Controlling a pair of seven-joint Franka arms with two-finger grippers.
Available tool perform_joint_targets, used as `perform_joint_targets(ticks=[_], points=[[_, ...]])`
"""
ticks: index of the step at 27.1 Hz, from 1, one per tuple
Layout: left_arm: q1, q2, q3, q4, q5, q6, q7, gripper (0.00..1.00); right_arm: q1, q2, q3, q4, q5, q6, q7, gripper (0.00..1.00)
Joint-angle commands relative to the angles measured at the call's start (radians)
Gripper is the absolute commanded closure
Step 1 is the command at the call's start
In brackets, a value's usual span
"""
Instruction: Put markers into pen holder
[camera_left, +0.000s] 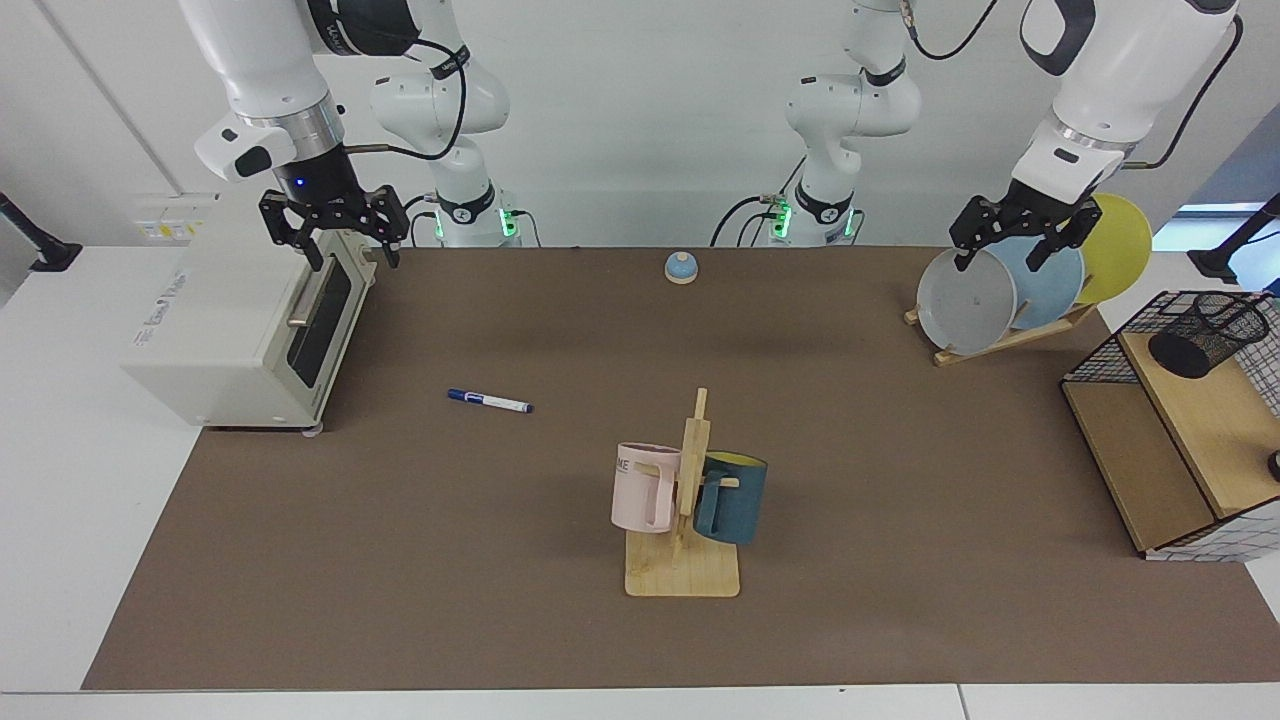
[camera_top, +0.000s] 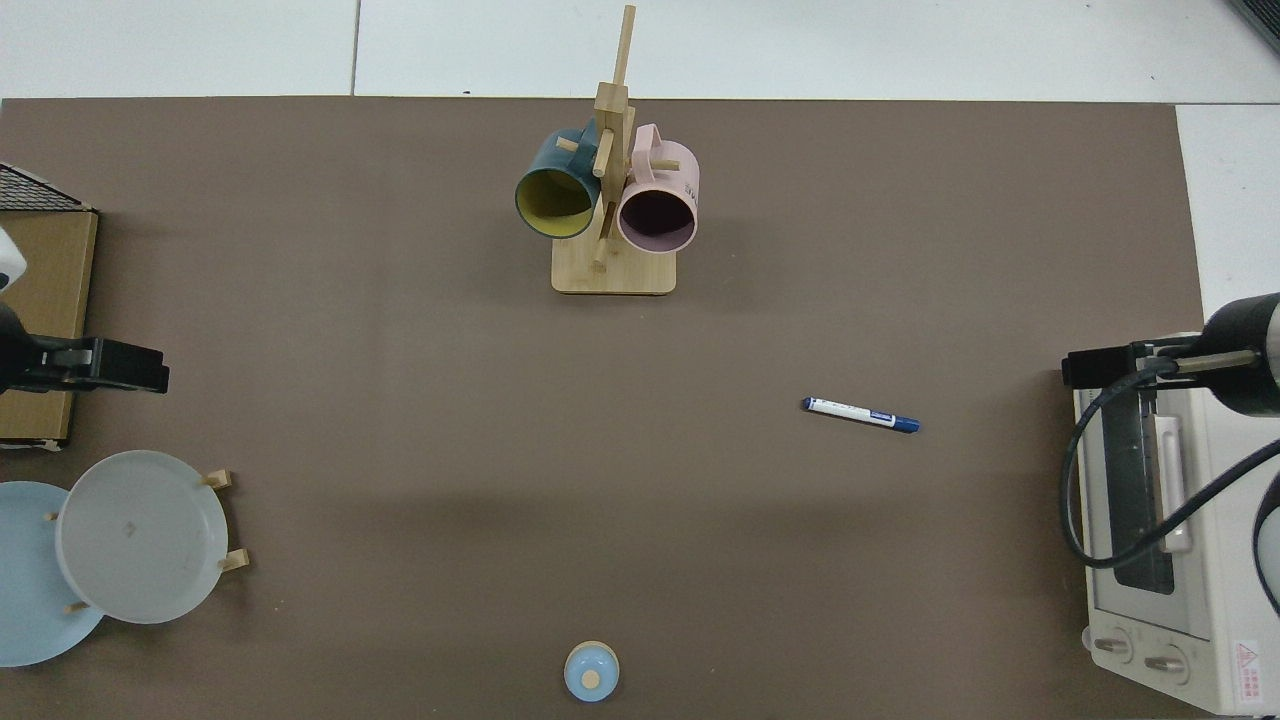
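Brown table mat (camera_left: 400, 560) carries marker (camera_left: 490, 401), mug rack (camera_left: 682, 572), toaster oven (camera_left: 250, 335).

Marker (camera_left: 490, 401): white barrel, dark blue cap, blue label marks; pen holder (camera_left: 1207, 333): black wire mesh; basket (camera_left: 1100, 355): black wire grid, wooden shelf; desk mat (camera_left: 400, 560): plain brown; mugs: one pink (camera_left: 645, 487), one teal (camera_left: 733, 497) with yellow inside; plates: grey (camera_left: 965, 301), pale blue (camera_left: 1050, 285), yellow (camera_left: 1125, 248); toaster oven (camera_left: 235, 335): cream; bell (camera_left: 681, 266): light blue; arms: white with black grippers.
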Motion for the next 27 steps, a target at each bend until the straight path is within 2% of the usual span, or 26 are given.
perform_joint_targets(ticks=[1, 18, 22, 27], points=[[-0.019, -0.026, 0.021, -0.035, -0.014, 0.008, 0.008, 0.0, -0.016, -0.014, 0.008, -0.005, -0.008, -0.022, -0.015, 0.0], [-0.028, -0.026, 0.008, -0.012, -0.001, -0.005, 0.005, 0.0, -0.011, -0.017, 0.014, 0.003, 0.014, -0.016, -0.016, 0.0], [-0.028, -0.026, 0.01, -0.012, -0.001, -0.005, 0.005, 0.0, -0.011, -0.031, 0.009, 0.0, 0.011, -0.045, -0.015, 0.0], [-0.03, -0.026, 0.008, -0.012, -0.001, -0.005, 0.005, 0.0, -0.048, -0.031, 0.006, -0.02, 0.02, -0.034, -0.004, 0.0]])
